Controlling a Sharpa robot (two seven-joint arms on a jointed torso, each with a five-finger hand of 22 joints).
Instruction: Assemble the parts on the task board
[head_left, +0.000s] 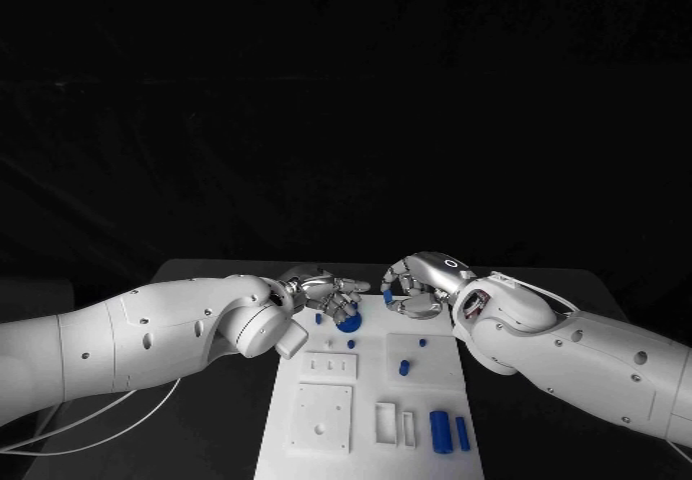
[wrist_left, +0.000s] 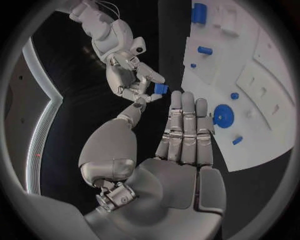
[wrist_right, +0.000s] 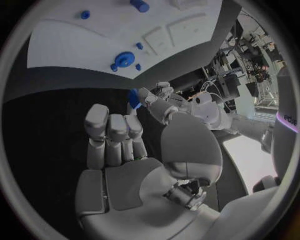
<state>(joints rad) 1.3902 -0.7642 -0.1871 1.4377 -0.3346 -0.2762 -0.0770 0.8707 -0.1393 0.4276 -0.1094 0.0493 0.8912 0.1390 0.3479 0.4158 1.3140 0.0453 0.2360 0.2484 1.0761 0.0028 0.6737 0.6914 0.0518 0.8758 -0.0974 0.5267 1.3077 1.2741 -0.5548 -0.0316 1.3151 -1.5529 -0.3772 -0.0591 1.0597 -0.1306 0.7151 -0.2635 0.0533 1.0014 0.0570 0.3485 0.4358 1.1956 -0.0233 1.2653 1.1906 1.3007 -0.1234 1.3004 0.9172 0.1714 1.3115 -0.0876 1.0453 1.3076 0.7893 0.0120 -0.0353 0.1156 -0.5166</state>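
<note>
Task board (head_left: 368, 420), the white plate, is lying in the middle of the black table (head_left: 202, 268), reaching from the near edge up to the two hands. Both white arms are meeting over its far end. Left hand (head_left: 326, 293) is hovering there with its fingers (wrist_left: 187, 125) bent, close together and holding nothing. Right hand (head_left: 415, 288) is pinching a small blue part (wrist_left: 160, 89) at its fingertips beside the left hand. A round blue part (head_left: 348, 323) is sitting on the board's far end, two blue bars (head_left: 449, 432) near its front right, and a blue peg (head_left: 405, 367) between them.
</note>
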